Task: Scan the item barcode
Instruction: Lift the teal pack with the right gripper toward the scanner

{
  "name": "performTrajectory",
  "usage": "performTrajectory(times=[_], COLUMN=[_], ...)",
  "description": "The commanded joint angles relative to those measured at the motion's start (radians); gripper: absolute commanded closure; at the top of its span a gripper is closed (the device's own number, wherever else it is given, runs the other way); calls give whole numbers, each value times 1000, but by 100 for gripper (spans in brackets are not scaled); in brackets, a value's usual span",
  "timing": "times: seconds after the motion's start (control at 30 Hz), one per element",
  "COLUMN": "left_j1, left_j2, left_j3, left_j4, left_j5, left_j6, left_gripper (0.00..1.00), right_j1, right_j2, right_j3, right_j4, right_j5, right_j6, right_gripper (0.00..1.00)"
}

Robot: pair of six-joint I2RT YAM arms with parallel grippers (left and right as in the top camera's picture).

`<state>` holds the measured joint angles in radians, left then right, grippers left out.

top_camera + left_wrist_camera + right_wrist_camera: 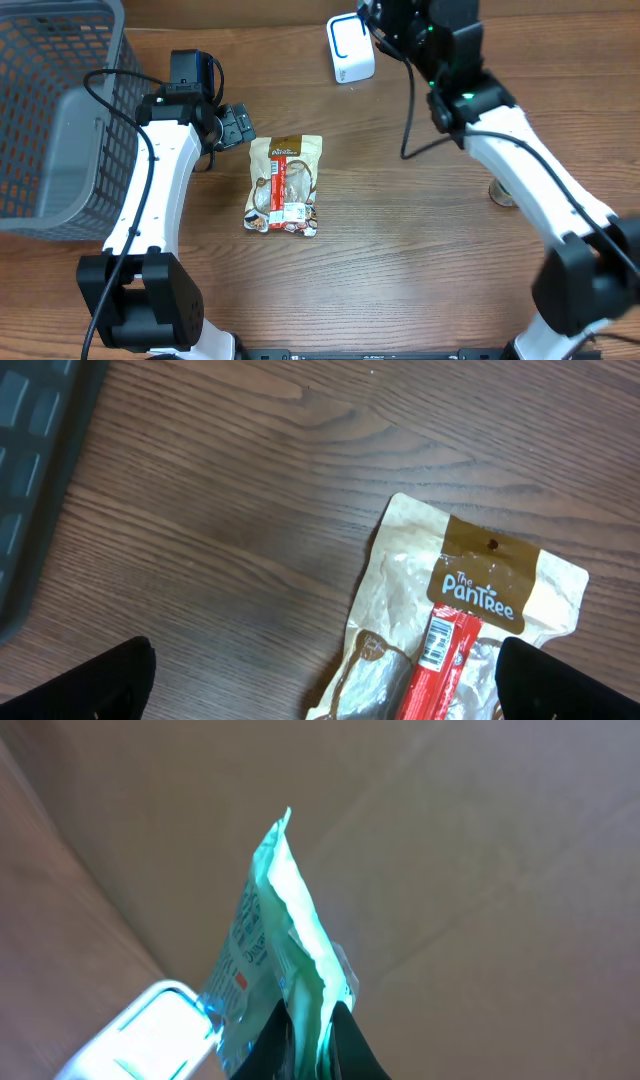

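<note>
right pincer [310, 1045]: closed on the lower edge of a thin packet [275, 920], which i see edge-on, standing upright and washed in green light. just to its left and lower in the right wrist view is the white scanner [150, 1025]. from that view i cannot tell whether packet and scanner touch. in the overhead view this pincer is hidden under its own arm, which reaches to the far side of the table [420, 270], beside the scanner's right edge.

left pincer [238, 126]: wide open and holding nothing. its two dark fingers [95, 685] sit at the bottom corners of the left wrist view, one on each side. between them lies the top of a tan snack bag [285, 185], with a brown header, a hang hole, a red strip and a small barcode on that strip.

the bag lies flat near the middle of the table, label side up, header towards the far side. the left pincer is just beyond its far left corner. whether they touch i cannot tell.

a grey mesh basket [50, 120] fills the far left. a small pale thing [500, 192], partly hidden behind the right arm, sits on the right; i cannot tell what it is.
</note>
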<state>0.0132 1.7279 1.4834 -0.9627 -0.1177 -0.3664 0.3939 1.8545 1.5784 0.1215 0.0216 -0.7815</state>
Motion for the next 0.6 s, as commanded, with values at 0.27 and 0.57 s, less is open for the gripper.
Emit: performTrajectory(times=[0.27,0.57], left_j1=[0,-1], left_j2=[0,0], left_j3=[11,11], left_j4=[-1,-1], left_j5=[-16,-16], left_j6=[8,8], left_gripper=[0,0], right_j1=[12,40], right_j2=[224,370], right_j3=[23,23], right_j4=[302,535], right_j5=[103,146], right_j6=[-47,-110], right_gripper=[96,96])
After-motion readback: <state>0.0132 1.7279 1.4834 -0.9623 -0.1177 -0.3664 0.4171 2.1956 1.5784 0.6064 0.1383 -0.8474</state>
